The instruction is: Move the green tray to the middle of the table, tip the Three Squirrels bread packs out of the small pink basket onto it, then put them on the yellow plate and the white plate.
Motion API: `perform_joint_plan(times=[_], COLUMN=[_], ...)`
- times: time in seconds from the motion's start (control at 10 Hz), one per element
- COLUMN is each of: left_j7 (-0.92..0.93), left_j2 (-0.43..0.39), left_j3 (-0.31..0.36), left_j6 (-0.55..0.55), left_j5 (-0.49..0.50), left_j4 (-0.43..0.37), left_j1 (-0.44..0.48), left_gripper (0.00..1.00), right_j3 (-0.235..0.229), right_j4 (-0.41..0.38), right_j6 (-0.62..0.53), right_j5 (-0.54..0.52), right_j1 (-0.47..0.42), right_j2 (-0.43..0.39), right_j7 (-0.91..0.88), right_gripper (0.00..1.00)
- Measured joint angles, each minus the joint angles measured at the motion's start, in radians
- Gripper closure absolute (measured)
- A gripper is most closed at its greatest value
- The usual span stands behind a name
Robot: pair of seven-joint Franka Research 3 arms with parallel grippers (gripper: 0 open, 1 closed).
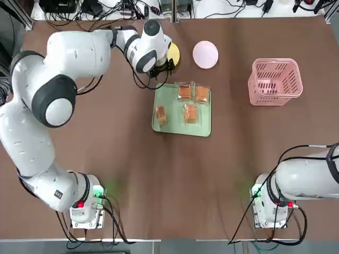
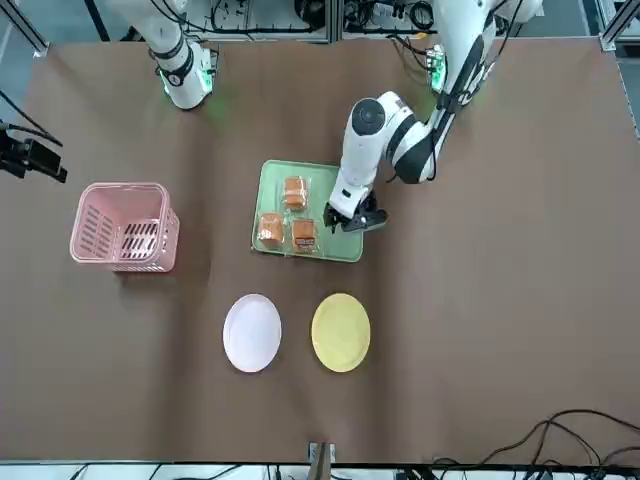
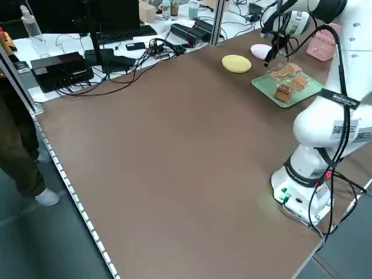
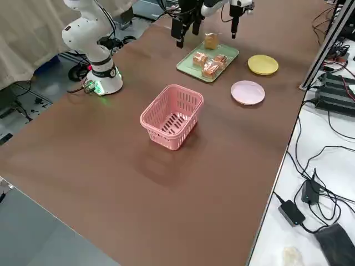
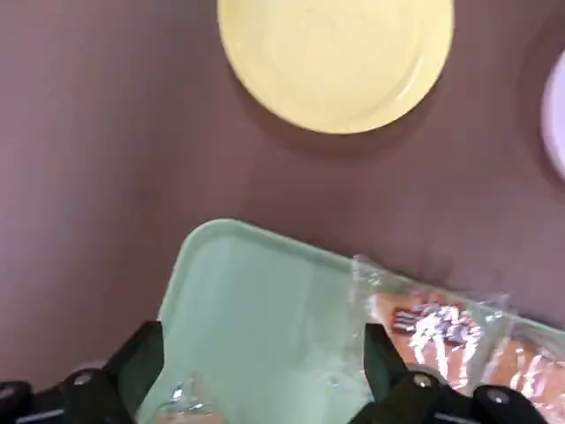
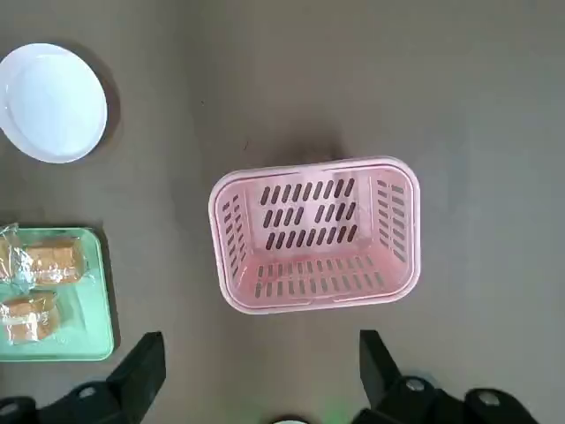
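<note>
- Centrally on the table (image 1: 106, 132) lies the green tray (image 1: 172, 124), holding all four Three Squirrels bread packs (image 1: 189, 112).
- Upright and empty, the small pink basket (image 1: 275, 82) stands in the table's right half, well apart from the tray.
- Both the yellow plate (image 2: 340, 332) and the white plate (image 2: 252, 333) lie bare, side by side, between the tray and the far edge.
- Spread wide and holding nothing, the left hand (image 2: 358, 222) hovers over the tray's far left corner.
- Parked high above the table, the right hand (image 6: 256, 375) also stands wide, empty.
</note>
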Motion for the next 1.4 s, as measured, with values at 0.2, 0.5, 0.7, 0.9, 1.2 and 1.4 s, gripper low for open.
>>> perform_joint_plan(times=[0.2, 0.5, 0.7, 0.9, 1.2, 1.4], left_j7=[-0.009, -0.075, -0.086, -0.091, -0.091, -0.091], left_j2=[0.09, 0.227, 0.278, 0.318, 0.357, 0.372], left_j3=[-0.001, 0.029, 0.092, 0.112, 0.112, 0.112], left_j6=[-0.021, -0.055, -0.06, -0.061, -0.062, -0.063], left_j5=[0.0, 0.0, -0.007, -0.014, -0.015, -0.017], left_j4=[0.112, 0.276, 0.324, 0.357, 0.39, 0.404], left_j1=[-0.031, -0.111, -0.191, -0.227, -0.239, -0.256], left_gripper=[0.0, 0.0, 0.0, 0.0, 0.0, 0.0], right_j3=[-0.004, -0.004, -0.004, -0.004, -0.004, -0.004], right_j4=[0.0, 0.0, 0.0, 0.0, 0.0, 0.0], right_j6=[0.0, 0.0, -0.001, -0.002, -0.002, -0.002], right_j5=[0.0, 0.0, 0.0, 0.0, 0.0, 0.0], right_j1=[-0.002, -0.002, -0.002, -0.002, -0.002, -0.002], right_j2=[0.0, 0.0, 0.0, 0.0, 0.0, 0.0], right_j7=[0.001, 0.002, 0.003, 0.004, 0.004, 0.004], right_gripper=[0.03, 0.03, 0.03, 0.03, 0.03, 0.03])
